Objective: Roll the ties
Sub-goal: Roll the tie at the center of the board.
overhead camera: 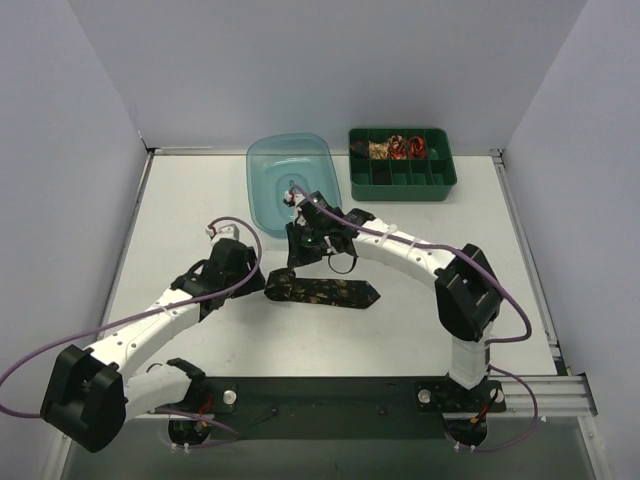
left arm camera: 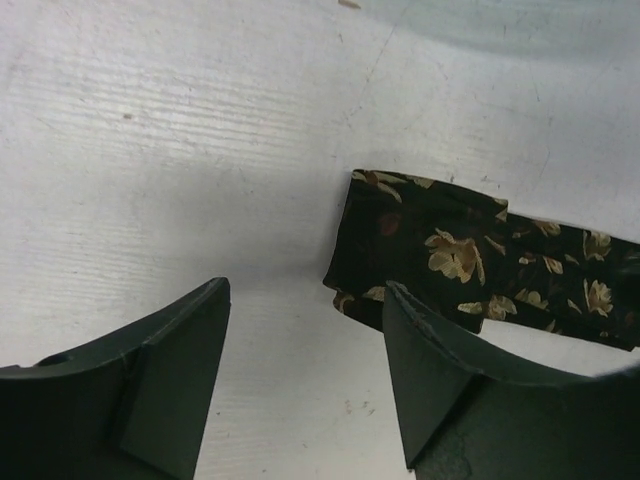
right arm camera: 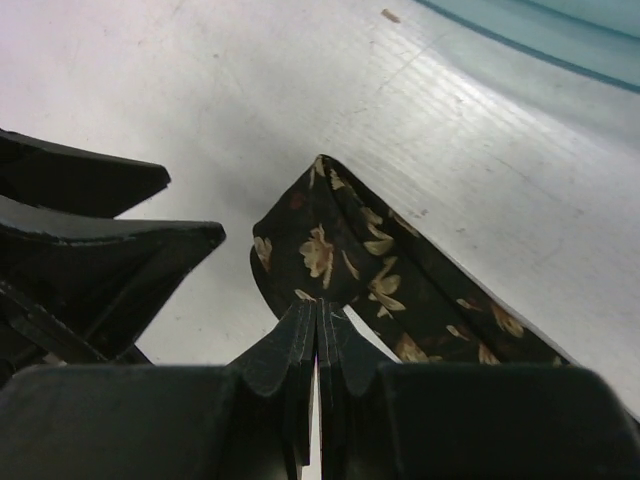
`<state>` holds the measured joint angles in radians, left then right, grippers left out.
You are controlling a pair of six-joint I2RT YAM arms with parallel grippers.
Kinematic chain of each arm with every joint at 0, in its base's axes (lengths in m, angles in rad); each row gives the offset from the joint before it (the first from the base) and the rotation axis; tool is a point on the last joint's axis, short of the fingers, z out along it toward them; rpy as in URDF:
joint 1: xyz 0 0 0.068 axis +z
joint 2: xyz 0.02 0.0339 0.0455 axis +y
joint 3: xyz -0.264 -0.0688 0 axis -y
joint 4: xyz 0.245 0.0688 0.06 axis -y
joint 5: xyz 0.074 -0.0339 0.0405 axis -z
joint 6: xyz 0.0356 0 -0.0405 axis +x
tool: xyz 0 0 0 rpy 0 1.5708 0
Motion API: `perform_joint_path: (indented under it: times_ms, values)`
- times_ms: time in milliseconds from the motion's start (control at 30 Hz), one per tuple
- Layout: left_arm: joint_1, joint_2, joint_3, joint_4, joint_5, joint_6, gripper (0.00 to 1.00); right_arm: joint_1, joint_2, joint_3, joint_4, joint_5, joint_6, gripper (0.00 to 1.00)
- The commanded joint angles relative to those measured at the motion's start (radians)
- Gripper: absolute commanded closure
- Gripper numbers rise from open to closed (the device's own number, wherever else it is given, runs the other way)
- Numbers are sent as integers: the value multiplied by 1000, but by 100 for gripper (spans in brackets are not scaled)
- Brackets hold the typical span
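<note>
The black tie with gold flowers (overhead camera: 325, 293) lies across the table's middle, pointed end to the right. My right gripper (overhead camera: 298, 262) is shut and empty, its tips held above the tie's folded left end (right arm camera: 340, 240), clear of the fabric. My left gripper (overhead camera: 256, 284) is open and empty just left of that end. In the left wrist view the tie (left arm camera: 470, 260) lies just beyond the right finger (left arm camera: 420, 370), and the gripper (left arm camera: 305, 300) stands over bare table. Small red and beige coils (overhead camera: 400, 147) sit in the tray.
A blue plastic bowl (overhead camera: 262, 170) stands at the back, just behind the right gripper. A green compartment tray (overhead camera: 402, 190) stands at the back right. Purple cables run along both arms. Left gripper fingers (right arm camera: 110, 250) show in the right wrist view.
</note>
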<state>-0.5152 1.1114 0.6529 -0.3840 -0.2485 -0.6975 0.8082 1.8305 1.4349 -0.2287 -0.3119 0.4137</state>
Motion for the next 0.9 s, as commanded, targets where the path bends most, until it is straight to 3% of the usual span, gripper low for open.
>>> perform_joint_path:
  times_ms: [0, 33, 133, 167, 233, 267, 367, 867]
  values:
    - [18, -44, -35, 91, 137, 26, 34, 37, 65, 87, -35, -38, -10, 97]
    - [20, -53, -45, 100, 138, 21, 45, 43, 81, 93, -37, -39, -9, 97]
    - [24, -87, -87, 118, 153, 13, 61, 57, 111, 124, -50, -44, -15, 97]
    - [26, -99, -96, 125, 164, 18, 73, 62, 118, 127, -52, -47, -13, 97]
    - [27, -104, -123, 158, 201, 18, 83, 66, 137, 137, -57, -47, -15, 98]
    - [27, -98, -130, 171, 216, 18, 93, 66, 145, 140, -60, -46, -15, 98]
    - [26, -73, -171, 250, 290, 23, 100, 69, 159, 133, -63, -38, -15, 98]
    - [-20, 4, -245, 437, 390, 32, 100, 60, 176, 65, -63, 11, -21, 98]
